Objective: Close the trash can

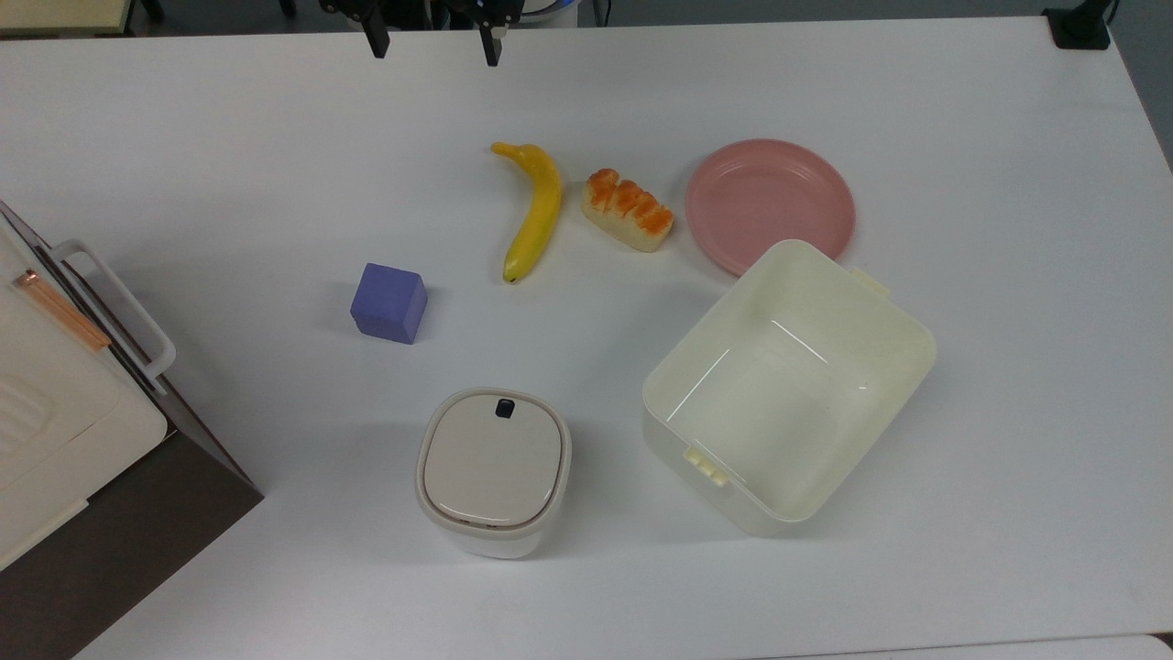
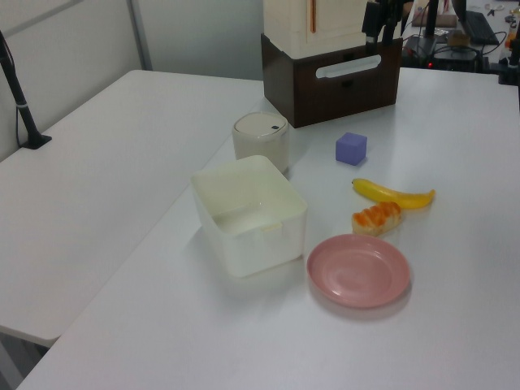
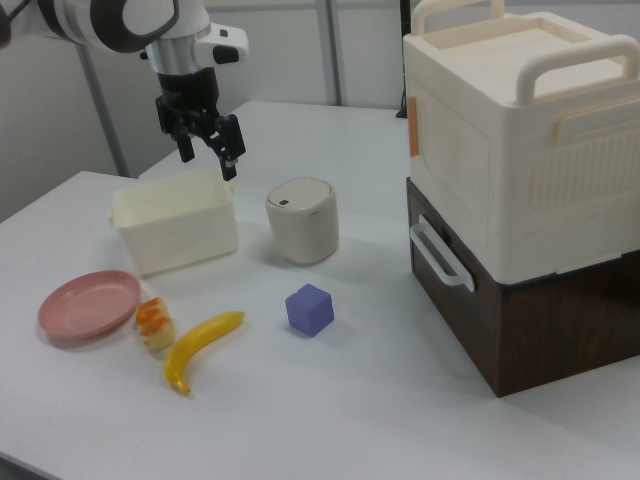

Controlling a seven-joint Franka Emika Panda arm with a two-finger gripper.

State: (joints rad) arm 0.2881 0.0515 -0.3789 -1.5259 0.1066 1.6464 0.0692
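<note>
The trash can (image 1: 493,467) is a small white bin near the table's front edge in the top view, and its beige lid with a black button lies flat on the rim. It also stands beside the tub in the left view (image 2: 260,135) and in the right view (image 3: 301,220). My gripper (image 1: 433,44) hangs open with nothing between its fingers, high over the far table edge and well away from the can. In the right view the gripper (image 3: 208,162) hovers above the tub, to the can's left. In the left view the gripper (image 2: 380,31) is in front of the appliance.
A cream lidless tub (image 1: 903,344) stands to the right of the can in the top view. Beyond lie a purple cube (image 1: 389,302), a banana (image 1: 536,211), a bread piece (image 1: 629,209) and a pink plate (image 1: 770,202). A white appliance on a brown box (image 1: 55,403) fills the top view's left edge.
</note>
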